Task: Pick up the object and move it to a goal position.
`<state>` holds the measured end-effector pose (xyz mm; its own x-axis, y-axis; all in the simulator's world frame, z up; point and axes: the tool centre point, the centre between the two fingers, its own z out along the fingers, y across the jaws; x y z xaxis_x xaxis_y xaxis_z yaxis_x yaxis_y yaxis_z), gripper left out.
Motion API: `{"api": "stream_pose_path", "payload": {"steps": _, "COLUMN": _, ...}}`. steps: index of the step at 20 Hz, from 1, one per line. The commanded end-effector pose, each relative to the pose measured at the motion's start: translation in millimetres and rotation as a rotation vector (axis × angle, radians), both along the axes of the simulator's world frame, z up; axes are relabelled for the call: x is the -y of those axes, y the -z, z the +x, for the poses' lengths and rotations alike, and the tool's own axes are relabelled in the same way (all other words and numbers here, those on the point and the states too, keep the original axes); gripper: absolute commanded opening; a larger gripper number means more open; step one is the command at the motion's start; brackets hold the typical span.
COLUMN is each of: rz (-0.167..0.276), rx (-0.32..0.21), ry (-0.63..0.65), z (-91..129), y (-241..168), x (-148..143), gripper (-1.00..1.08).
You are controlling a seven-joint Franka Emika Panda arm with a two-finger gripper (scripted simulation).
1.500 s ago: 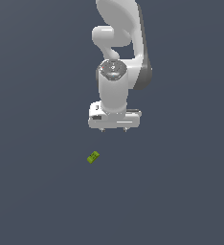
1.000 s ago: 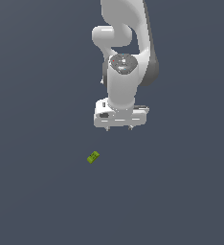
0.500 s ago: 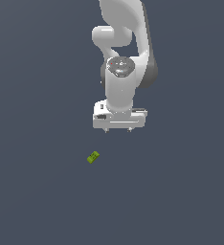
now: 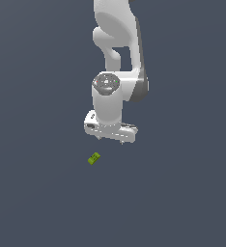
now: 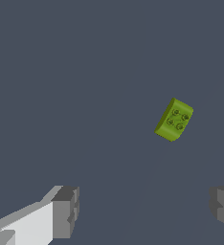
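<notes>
Plainly, no writing, brand or label can be read anywhere: the only marks are four small dark round dimples on the top face of the lime-green block (image 5: 174, 119), set in a two-by-two pattern.

That block (image 4: 93, 158) lies flat on the plain dark grey-blue floor (image 4: 37, 193), turned at a slant, below the gripper (image 4: 110, 140) and a little toward the exterior view's left of it. It sits apart from the gripper, touching neither finger. Around it the floor is bare on every side, and the surface runs to all four picture edges with no rim or wall showing.

The gripper (image 5: 145, 208) hangs above the floor with its fingers pointing down and spread wide, and it has hold of nothing. In the wrist view the two grey fingertips (image 5: 66, 210) stand far apart with open floor between them, and the block lies beyond them, off the line between the pads rather than inside the gap.

The white arm (image 4: 117, 53) rises straight up and is cut off by the top edge of the exterior view, so its base is out of sight. One fingertip is cropped by the wrist view's border. From the exterior view the fingertips are tiny stubs under the hand's wide bar and hard to make out. How high the gripper is above the floor cannot be told.
</notes>
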<state>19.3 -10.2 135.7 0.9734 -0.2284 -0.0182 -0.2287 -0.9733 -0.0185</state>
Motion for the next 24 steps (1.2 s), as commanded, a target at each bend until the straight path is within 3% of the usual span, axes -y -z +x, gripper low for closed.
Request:
{"api": "stream_pose_path", "payload": {"steps": 1, "rz": -0.001, "rx": 0.0, "ry": 0.091, "z": 7, "y": 13, "x": 15, "gripper": 1.0}}
{"api": "stream_pose_path", "payload": {"steps": 12, "rz": -0.018, "rx": 0.005, "ry": 0.412, "z": 27, "y": 61, "x": 69, "gripper": 1.0}}
{"api": "stream_pose_path", "payload": {"steps": 24, "rz": -0.025, "rx": 0.007, "ry": 0.486, "z": 30, "y": 74, "x": 83, "gripper": 1.0}}
